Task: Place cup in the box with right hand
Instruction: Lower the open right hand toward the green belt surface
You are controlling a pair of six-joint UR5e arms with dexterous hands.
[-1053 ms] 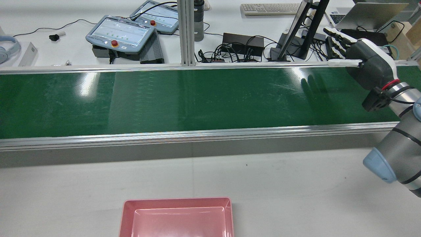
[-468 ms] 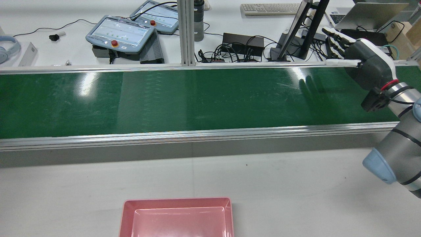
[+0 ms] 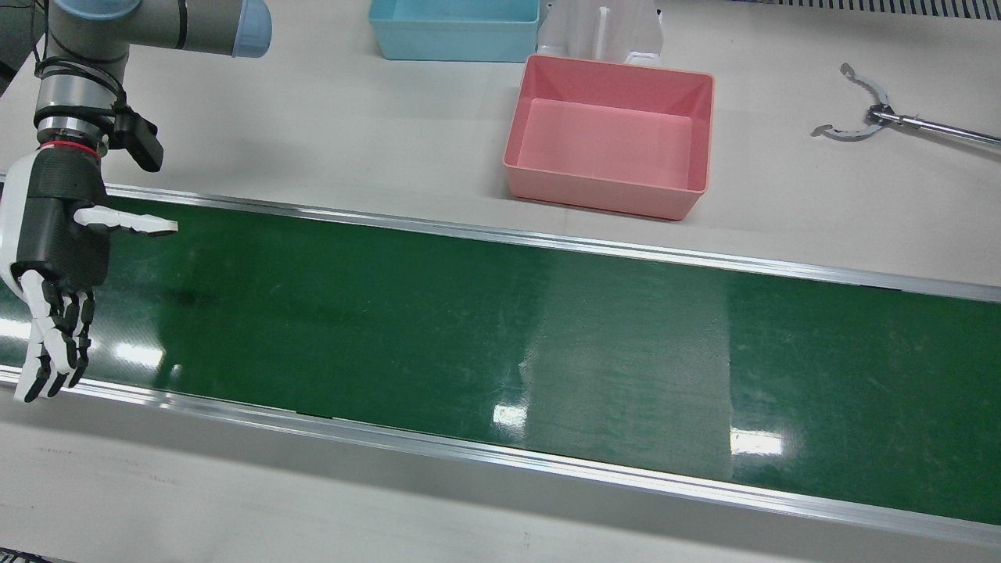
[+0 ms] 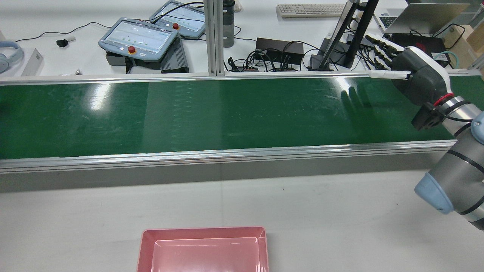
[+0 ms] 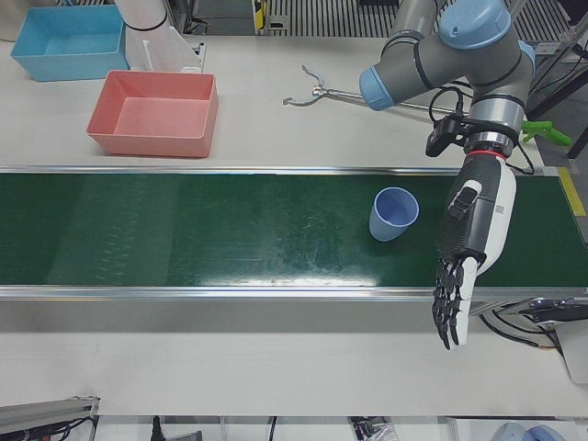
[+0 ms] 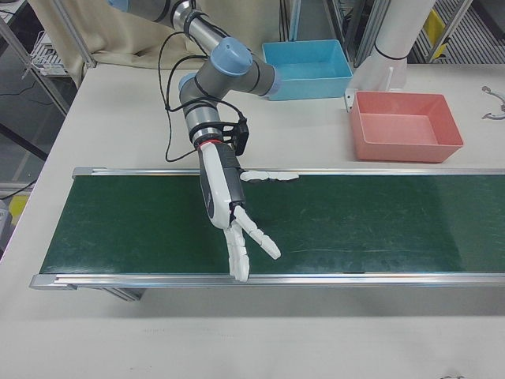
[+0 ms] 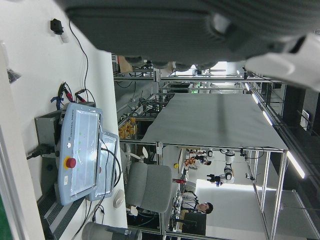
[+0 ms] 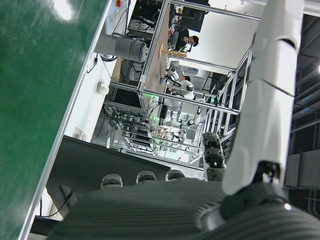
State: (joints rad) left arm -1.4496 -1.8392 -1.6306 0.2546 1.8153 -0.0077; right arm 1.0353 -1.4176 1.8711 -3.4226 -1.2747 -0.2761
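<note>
A light blue cup (image 5: 393,213) stands upright on the green belt (image 5: 202,230), seen only in the left-front view. My left hand (image 5: 472,237) hangs open just to its right in that view, fingers pointing down past the belt's near rail, not touching it. My right hand (image 3: 56,258) is open over the belt's other end (image 4: 414,75) (image 6: 227,201), fingers spread and holding nothing. The empty pink box (image 3: 606,197) sits on the table beside the belt (image 4: 204,229) (image 6: 406,150) (image 5: 152,145), far from both hands.
A blue bin (image 3: 453,48) and a white pedestal (image 3: 602,27) stand behind the pink box. A metal reacher tool (image 3: 868,121) lies on the table. Teach pendants (image 4: 138,37), cables and a monitor stand (image 4: 340,41) sit beyond the belt's far rail.
My right hand has shifted slightly left and nearer in the rear view. The lighter patch on the belt has slid to the right.
</note>
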